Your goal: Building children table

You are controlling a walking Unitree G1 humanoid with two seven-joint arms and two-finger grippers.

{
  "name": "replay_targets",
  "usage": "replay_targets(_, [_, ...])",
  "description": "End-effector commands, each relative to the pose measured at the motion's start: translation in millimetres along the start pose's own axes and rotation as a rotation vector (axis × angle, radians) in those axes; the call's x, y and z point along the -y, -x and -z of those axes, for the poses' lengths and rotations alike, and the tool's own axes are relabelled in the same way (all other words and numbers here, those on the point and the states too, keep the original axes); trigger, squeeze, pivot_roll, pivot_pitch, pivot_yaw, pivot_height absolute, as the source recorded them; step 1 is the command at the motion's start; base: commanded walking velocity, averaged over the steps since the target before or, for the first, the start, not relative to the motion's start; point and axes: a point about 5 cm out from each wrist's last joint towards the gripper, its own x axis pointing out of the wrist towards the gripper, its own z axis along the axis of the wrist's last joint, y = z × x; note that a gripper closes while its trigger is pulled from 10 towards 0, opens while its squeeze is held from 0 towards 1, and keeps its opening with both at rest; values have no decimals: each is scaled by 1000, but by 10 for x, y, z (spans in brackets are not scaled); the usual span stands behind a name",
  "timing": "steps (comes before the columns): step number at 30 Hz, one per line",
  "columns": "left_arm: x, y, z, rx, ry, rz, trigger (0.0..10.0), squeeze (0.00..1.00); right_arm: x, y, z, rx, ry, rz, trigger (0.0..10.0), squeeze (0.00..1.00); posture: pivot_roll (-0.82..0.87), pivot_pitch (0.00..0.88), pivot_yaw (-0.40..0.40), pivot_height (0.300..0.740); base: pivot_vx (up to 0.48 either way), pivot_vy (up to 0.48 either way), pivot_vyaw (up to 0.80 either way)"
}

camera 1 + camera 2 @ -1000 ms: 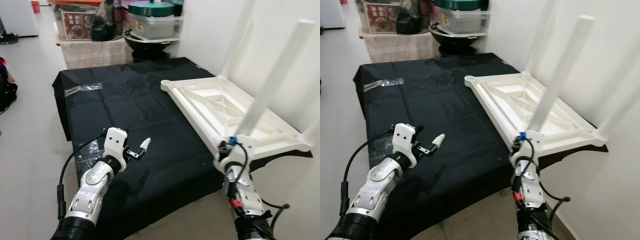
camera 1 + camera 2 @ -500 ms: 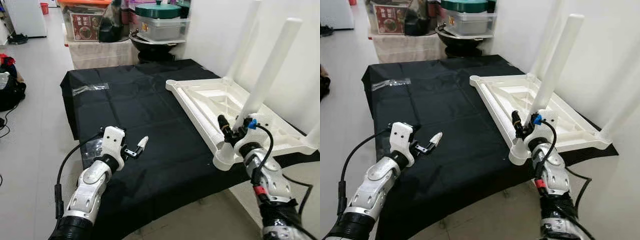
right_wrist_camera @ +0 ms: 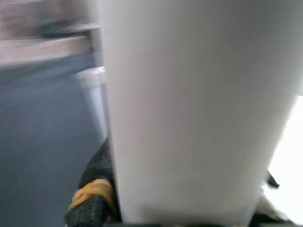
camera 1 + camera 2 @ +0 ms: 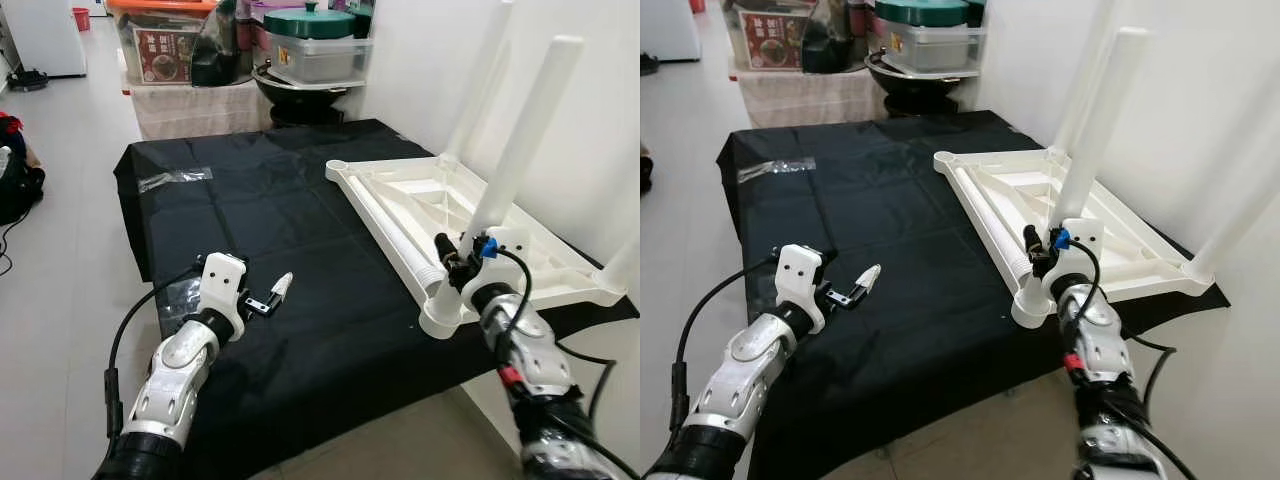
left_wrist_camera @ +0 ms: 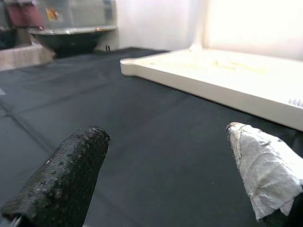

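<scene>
A white children's table [image 4: 440, 215] lies upside down on the right side of a black cloth [image 4: 250, 220]. One white leg [image 4: 480, 80] stands at its far corner, and another [image 4: 622, 262] rises at the right edge. My right gripper [image 4: 455, 265] is shut on a third white leg [image 4: 520, 140], held nearly upright just above the table's near corner socket [image 4: 440, 315]. The right wrist view has that leg [image 3: 199, 109] pressed against a black finger [image 3: 92, 198]. My left gripper [image 4: 270, 297] hovers open over the cloth's near left part, nothing between its fingers [image 5: 66, 175].
Behind the cloth stand storage boxes [image 4: 165, 45], a green-lidded container [image 4: 315, 45] and a black pot [image 4: 300, 95]. A white wall [image 4: 590, 120] runs close along the right. Bare floor [image 4: 60, 200] lies to the left, with a dark bag [image 4: 15, 175] on it.
The right gripper has lifted the white leg at the table's near corner and stood it more upright. The left gripper has barely moved. The camera shifted a little.
</scene>
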Motion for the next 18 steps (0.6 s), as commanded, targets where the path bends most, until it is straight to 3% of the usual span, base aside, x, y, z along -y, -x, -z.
replay_targets(1, [-50, 33, 24, -11, -14, -21, 10000, 0, 392, 95, 469, -264, -72, 316, 0, 0, 72, 0, -97, 740, 0, 0, 0])
replay_targets(2, [-53, 37, 33, -14, -17, -24, 10000, 0, 312, 190, 522, -298, -111, 368, 0, 0, 68, 0, -93, 740, 0, 0, 0])
replay_targets(4, [-53, 37, 33, -14, -17, -24, 10000, 0, 312, 190, 522, -298, -111, 368, 0, 0, 68, 0, -93, 740, 0, 0, 0])
replay_targets(7, [-48, -1, 17, -12, -22, -18, 10000, 0, -177, 318, 406, -257, -100, 202, 0, 0, 52, 0, -91, 740, 0, 0, 0])
replay_targets(12, [-20, -38, 7, -5, -16, -22, 10000, 0, -273, 286, 404, -277, -66, 113, 0, 0, 65, 0, -101, 740, 0, 0, 0])
replay_targets(13, [0, -27, 6, -3, -15, -18, 10000, 0, -310, 250, 397, -286, -52, 36, 10000, 0, 69, 0, -104, 740, 0, 0, 0])
replay_targets(17, [12, -16, 6, -2, -15, -14, 10000, 0, -333, 227, 376, -286, -37, -1, 10000, 0, 70, 0, -106, 740, 0, 0, 0])
replay_targets(18, [5, 5, 27, -7, -15, -15, 10000, 0, -339, 194, 288, -227, -24, -67, 10000, 0, 63, 0, -103, 740, 0, 0, 0])
